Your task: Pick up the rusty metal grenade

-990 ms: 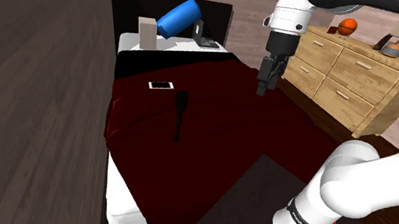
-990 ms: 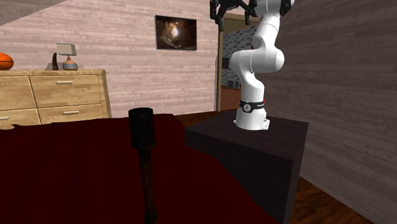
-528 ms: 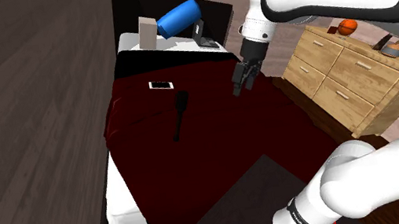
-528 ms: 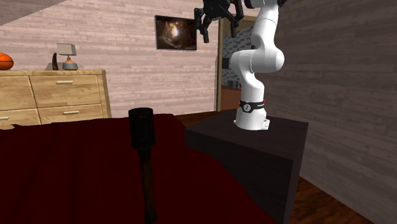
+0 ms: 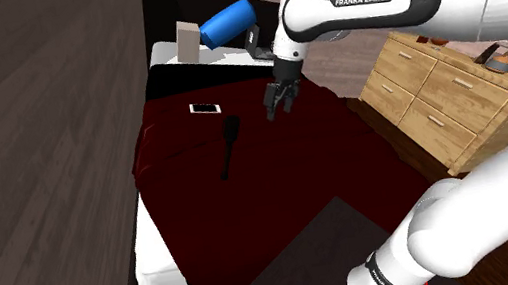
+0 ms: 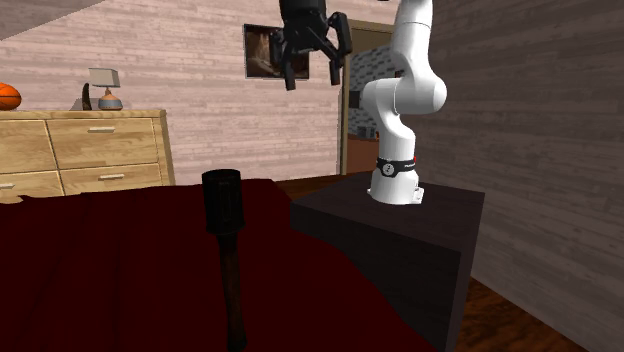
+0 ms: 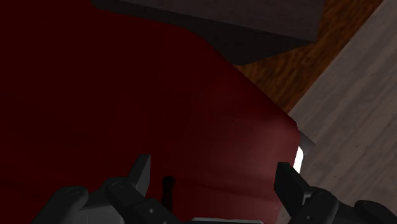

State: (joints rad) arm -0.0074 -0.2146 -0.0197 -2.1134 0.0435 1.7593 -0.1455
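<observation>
Grenade on the dark red bed, open gripper in the air nearby

The stick grenade (image 5: 230, 142) is a dark, thick head on a thin handle. It lies flat on the dark red bedspread (image 5: 279, 194), with nothing touching it. In the second exterior view it lies close to the camera, head pointing away.

The black gripper (image 5: 278, 103) hangs above the bedspread, apart from the grenade and toward the shoulder view's right of it. Its fingers (image 7: 142, 170) are spread wide with nothing between them.

A white phone (image 5: 204, 108) also lies on the bed, beyond the grenade. A blue cylinder (image 5: 226, 21) and a pale box (image 5: 188, 42) sit at the bed's far end.

A wooden dresser (image 5: 438, 102) stands beside the bed with every drawer closed. On its top are an orange ball (image 6: 8, 95) and a small lamp (image 6: 103, 88).

One second earlier the gripper hung next to the dresser. It has since swung toward the shoulder view's left, over the bed and nearer the grenade. The grenade and phone have not moved.
</observation>
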